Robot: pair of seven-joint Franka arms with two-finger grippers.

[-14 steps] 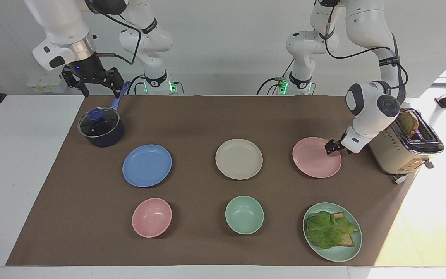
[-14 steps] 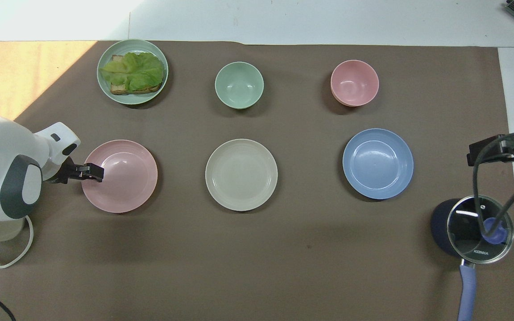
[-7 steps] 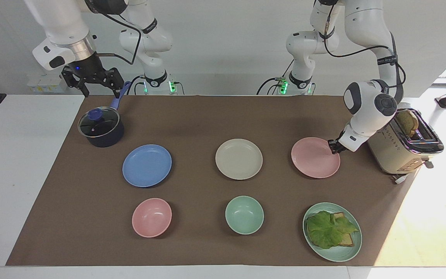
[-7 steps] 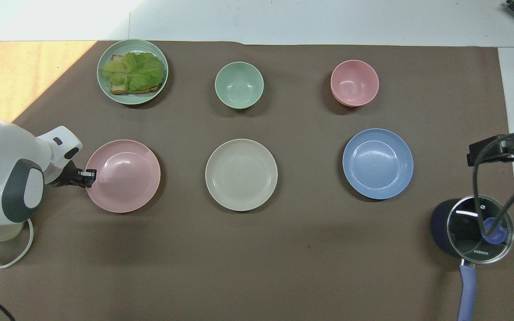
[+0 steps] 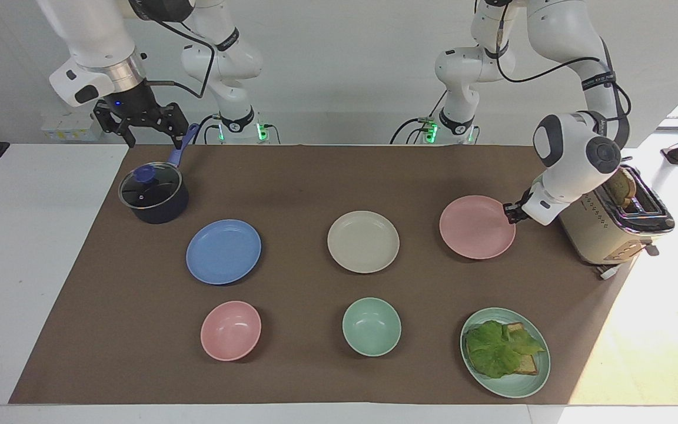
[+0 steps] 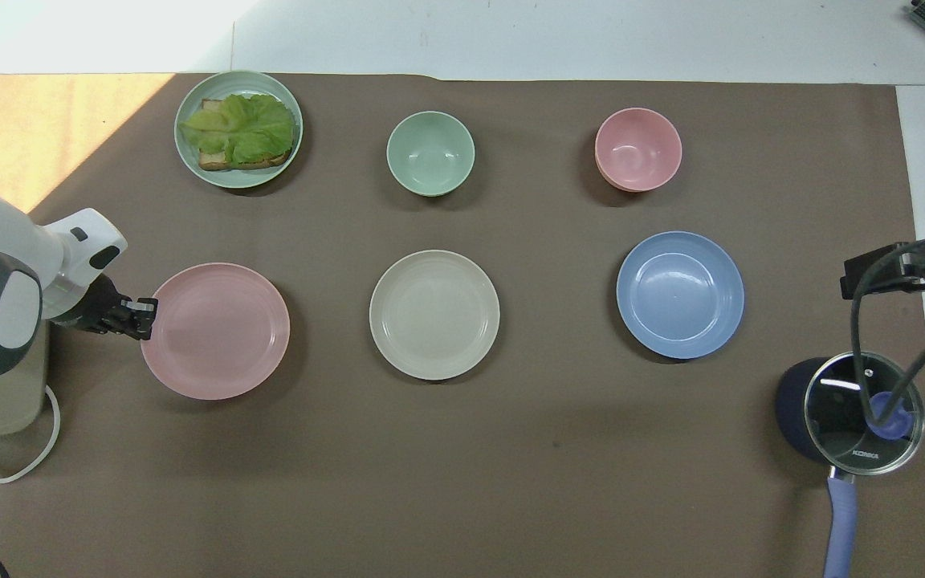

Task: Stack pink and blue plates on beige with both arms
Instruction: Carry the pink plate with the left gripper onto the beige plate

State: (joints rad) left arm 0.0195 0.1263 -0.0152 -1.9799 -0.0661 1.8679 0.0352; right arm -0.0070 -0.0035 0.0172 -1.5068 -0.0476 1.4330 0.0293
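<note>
The left tool clenches the pink plate by its rim, lifted clear of the worktop at nine o'clock of the beige plate, while the right tool waits released over the saucepan, the blue plate untouched.

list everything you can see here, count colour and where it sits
pink plate: 1, pale pink, toward the left arm's end, rim pinched by the left hand
beige plate: 1, cream, mid table
blue plate: 1, blue, toward the right arm's end
pink bowl: 1, pink, farther than the blue plate
green bowl: 1, mint, farther than the beige plate
green plate: 1, mint, holds bread and lettuce
pot: 1, dark blue, glass lid
toaster: 1, cream
left hand: 1, black, shut on the pink plate
right hand: 1, black, open, over the pot's far rim, waiting
</note>
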